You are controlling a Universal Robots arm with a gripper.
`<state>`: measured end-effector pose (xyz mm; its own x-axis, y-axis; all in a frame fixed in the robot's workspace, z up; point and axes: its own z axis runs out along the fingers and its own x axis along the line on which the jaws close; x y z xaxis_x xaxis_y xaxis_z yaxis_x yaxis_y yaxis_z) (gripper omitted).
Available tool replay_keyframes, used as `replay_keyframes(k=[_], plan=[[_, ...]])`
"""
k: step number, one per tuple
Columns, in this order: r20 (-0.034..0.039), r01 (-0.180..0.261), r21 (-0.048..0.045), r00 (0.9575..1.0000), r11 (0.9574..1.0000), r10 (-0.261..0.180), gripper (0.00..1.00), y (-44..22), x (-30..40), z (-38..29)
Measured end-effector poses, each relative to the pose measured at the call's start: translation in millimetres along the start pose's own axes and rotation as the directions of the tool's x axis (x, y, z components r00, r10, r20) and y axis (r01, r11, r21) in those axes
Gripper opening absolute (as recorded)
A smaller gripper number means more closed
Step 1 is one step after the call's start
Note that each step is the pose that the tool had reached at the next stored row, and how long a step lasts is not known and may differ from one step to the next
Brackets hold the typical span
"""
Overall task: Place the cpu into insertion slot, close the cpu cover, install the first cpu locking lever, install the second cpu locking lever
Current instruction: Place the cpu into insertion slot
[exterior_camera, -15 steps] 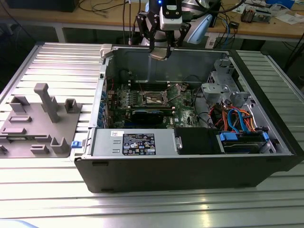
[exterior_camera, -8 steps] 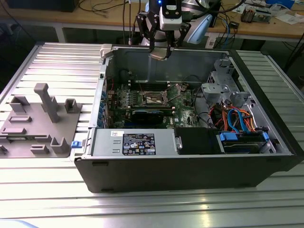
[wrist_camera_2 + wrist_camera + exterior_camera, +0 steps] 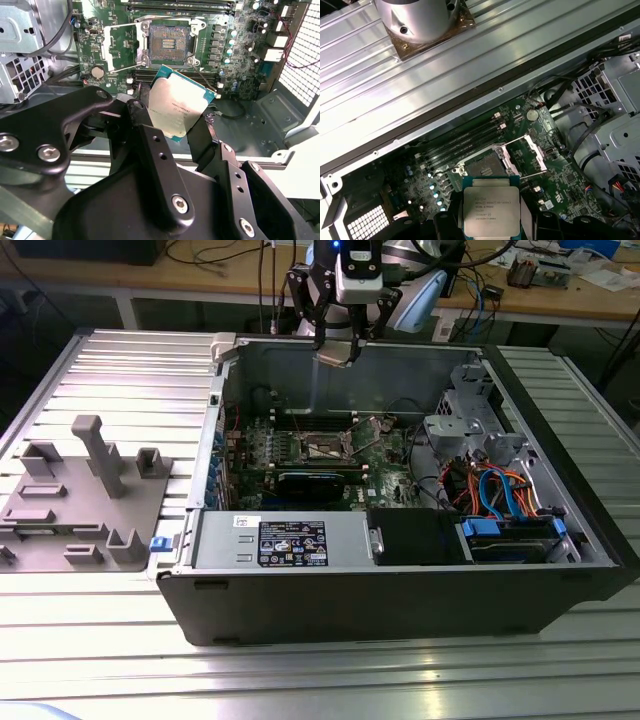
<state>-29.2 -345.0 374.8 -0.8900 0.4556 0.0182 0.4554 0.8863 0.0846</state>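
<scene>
Second wrist view shows our gripper [image 3: 175, 114] clamped on the cpu [image 3: 178, 106], with its two black fingers [image 3: 200, 137] pinching opposite edges and the chip's silver top facing the camera. Beyond the fingertips, well apart from the held chip, we see the insertion slot [image 3: 169, 42] bare on the green motherboard [image 3: 242, 75]. The cpu cover [image 3: 118, 46] stands swung open just beside it.
</scene>
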Motion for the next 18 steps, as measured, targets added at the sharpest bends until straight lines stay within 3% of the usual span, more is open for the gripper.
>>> replay_keyframes(k=[18], plan=[[0.0038, -0.045, -0.0009, 0.9990, 0.9990, 0.045, 0.54, 0.0, 0.0, 0.0]])
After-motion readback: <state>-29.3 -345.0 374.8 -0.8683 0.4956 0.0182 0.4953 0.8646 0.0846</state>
